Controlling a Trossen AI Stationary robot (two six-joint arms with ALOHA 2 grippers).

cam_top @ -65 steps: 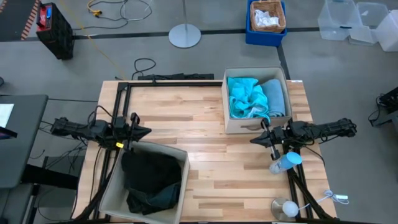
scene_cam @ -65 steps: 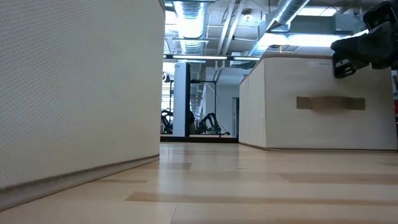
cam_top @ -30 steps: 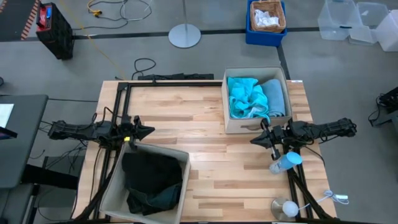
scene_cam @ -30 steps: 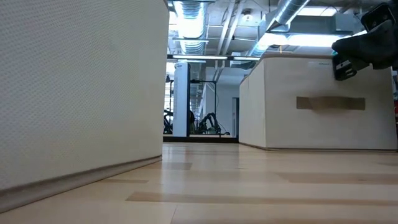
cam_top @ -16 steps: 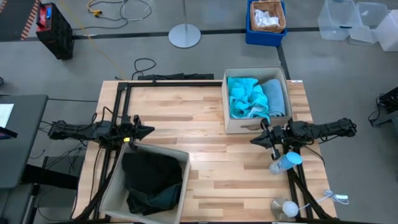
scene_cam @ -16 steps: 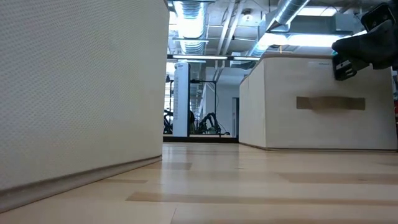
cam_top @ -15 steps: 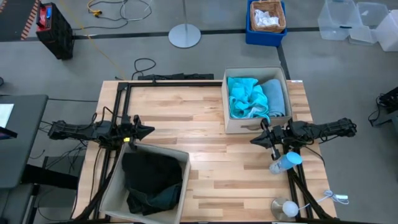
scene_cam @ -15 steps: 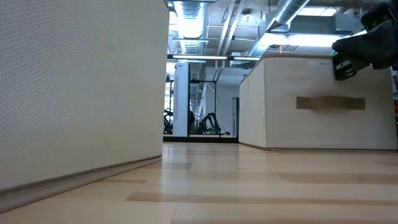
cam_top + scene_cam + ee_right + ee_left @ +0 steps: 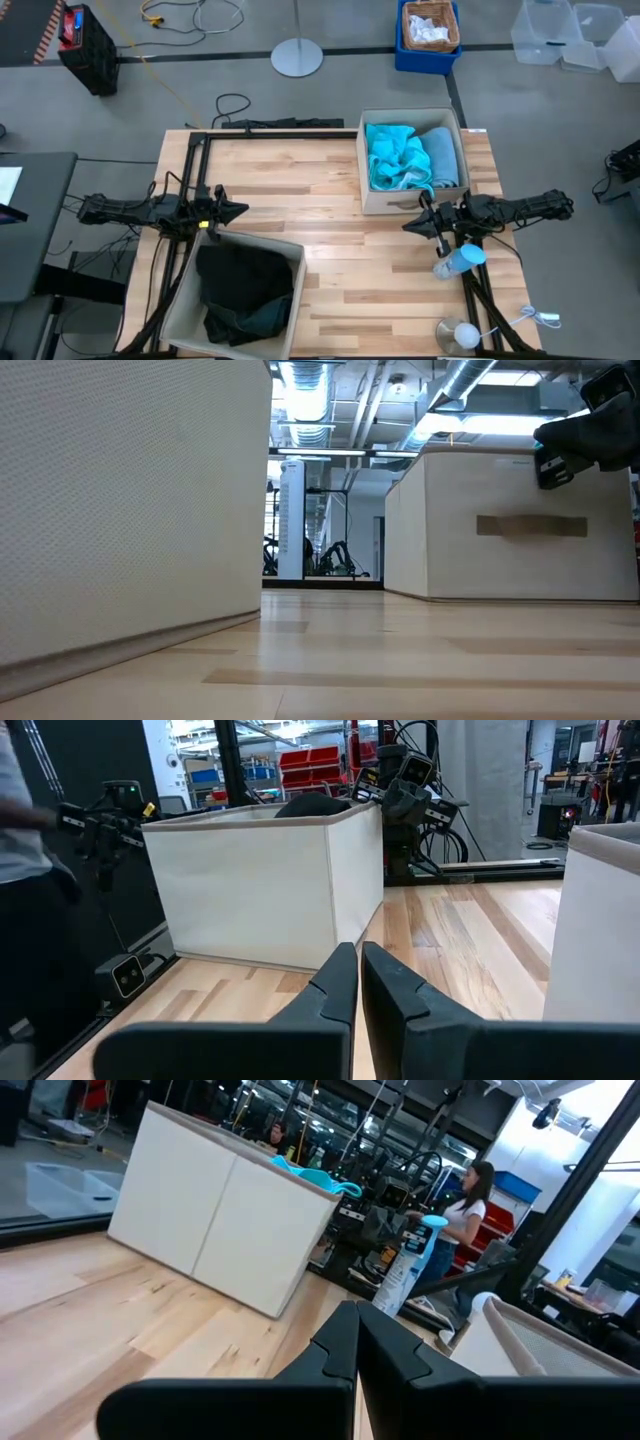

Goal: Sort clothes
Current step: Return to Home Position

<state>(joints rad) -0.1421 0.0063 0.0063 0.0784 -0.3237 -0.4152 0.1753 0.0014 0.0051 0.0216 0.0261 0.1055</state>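
While both arms are held level at about rim height over the wooden table (image 9: 300, 180), we see the left gripper (image 9: 235, 211) just beside the rim of the beige bin on the left side (image 9: 176, 300), pointing toward the middle of the table. In the left wrist view its two fingers (image 9: 335, 1345) are pressed together with nothing between them. The right gripper (image 9: 407, 226) is close to the front wall of the beige bin on the right side (image 9: 410, 113), and here also the jaws are clenched on nothing, as the right wrist view shows. In the right bin we find the bright turquoise garment (image 9: 393, 155), crumpled, and touching it the folded pale dusty-blue garment (image 9: 443, 157). In the left bin the black garment (image 9: 240, 278) fills most of the space, and the dark green garment (image 9: 258, 318) shows at its edge, partly under it. A pale blue bottle (image 9: 455, 262) is just beside the right arm, near the table's edge.
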